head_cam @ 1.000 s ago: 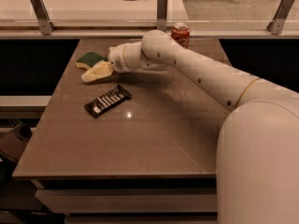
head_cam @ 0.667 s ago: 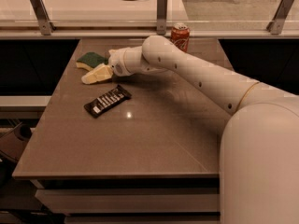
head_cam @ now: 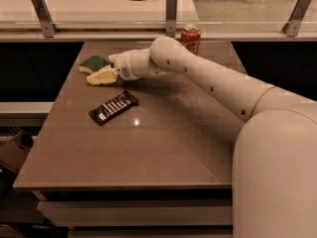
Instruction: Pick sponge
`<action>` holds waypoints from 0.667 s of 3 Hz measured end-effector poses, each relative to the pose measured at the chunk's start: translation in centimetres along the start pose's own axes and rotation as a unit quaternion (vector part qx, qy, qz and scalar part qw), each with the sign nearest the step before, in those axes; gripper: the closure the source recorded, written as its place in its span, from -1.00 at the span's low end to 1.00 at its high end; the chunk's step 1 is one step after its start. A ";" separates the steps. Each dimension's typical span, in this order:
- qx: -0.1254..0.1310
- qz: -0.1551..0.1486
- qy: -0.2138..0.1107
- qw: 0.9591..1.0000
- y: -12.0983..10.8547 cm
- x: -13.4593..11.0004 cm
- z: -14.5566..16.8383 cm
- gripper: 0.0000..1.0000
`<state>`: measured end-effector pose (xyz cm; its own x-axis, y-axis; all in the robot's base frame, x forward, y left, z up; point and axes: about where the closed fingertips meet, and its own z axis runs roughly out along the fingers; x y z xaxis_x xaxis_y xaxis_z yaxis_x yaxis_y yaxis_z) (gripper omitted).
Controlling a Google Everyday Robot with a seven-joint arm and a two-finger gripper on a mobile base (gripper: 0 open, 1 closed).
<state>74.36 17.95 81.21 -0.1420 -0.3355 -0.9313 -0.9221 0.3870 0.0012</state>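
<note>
The pincer (head_cam: 101, 76) sits low over the counter (head_cam: 148, 152), just beside the sponge (head_cam: 94, 62); whether it is wide or narrow cannot be told. The sponge lies green side up near the counter's far left corner. A black wrapper (head_cam: 114, 107) lies nearer the front, apart from both. A red can (head_cam: 190, 37) stands behind the arm (head_cam: 208, 78).

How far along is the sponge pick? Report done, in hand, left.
Done: the approach. The gripper sits right beside the sponge at the far left of the table. In hand: the grasp; whether it has hold cannot be told. Left: the lift, since the sponge lies on the table. The candy bar and soda can sit apart.
</note>
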 end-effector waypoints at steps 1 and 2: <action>0.000 0.000 0.000 1.000 0.0 -0.4 -0.2 0.74; 0.000 0.000 0.000 1.000 0.0 -0.5 -0.2 1.00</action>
<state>74.35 17.99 81.73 -0.1420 -0.3355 -0.9313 -0.9223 0.3865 0.0014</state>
